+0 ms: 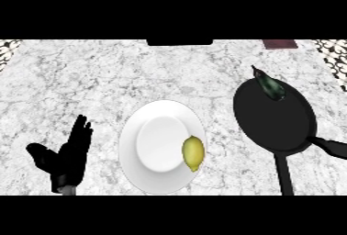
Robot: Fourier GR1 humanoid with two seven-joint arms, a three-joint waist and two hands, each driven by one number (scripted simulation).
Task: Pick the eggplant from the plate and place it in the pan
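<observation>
Eggplant (271, 86) lying in pan (274, 117), far rim: placement appearing done. Lemon (193, 153) remaining on plate (146, 179). Right hand (333, 148) showing at right edge, finger state undeterminable. Left hand (66, 158) resting near-left, fingers straight, holding nothing.

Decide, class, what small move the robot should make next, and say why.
Probably draw the right robot hand back from the pan. The eggplant already lies in the pan at its far rim, and only a lemon remains on the plate. The left robot hand rests open.
</observation>
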